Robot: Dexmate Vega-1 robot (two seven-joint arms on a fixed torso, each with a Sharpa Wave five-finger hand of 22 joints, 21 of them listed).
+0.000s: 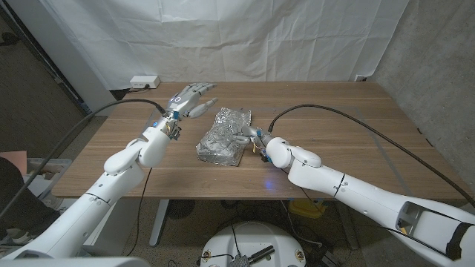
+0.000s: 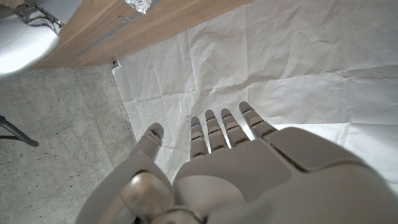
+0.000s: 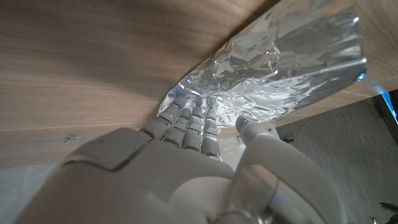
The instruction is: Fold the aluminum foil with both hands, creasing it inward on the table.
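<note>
Your wooden counter point(image 1: 356, 126) spans most of the head view, backed by a creased white sheet point(image 1: 245, 37) hung behind it and a grey wall point(image 1: 438, 59) on the robot's right. A white power strip point(image 1: 145, 81) sits at the counter's far left corner, well apart from the work. A black cable point(image 1: 349, 115) runs across the counter on the right side, arching to your right wrist, and another black cable point(image 1: 89, 126) trails off the counter's left edge to the left wrist.

The aluminum foil point(image 1: 225, 135) lies near the middle of the counter, a crumpled, partly folded oblong. Its long axis runs from the near edge towards the far edge, leaning slightly to the robot's right at the far end. Nothing else lies between it and either arm.

Your left robot hand point(image 1: 191, 100) hangs apart from the foil, on its far left, fingers spread and straight, holding nothing. From the left wrist view those fingers point(image 2: 227, 127) reach towards the white sheet, with only a scrap of foil showing at the counter's edge.

Your right robot hand point(image 1: 251, 136) is at the foil's right edge. The right wrist view shows its fingers point(image 3: 189, 121) lying against the wrinkled foil point(image 3: 280, 68), with the thumb alongside. They do not pinch the sheet but merely press on it; the fingertips are visible against the foil's folds.
</note>
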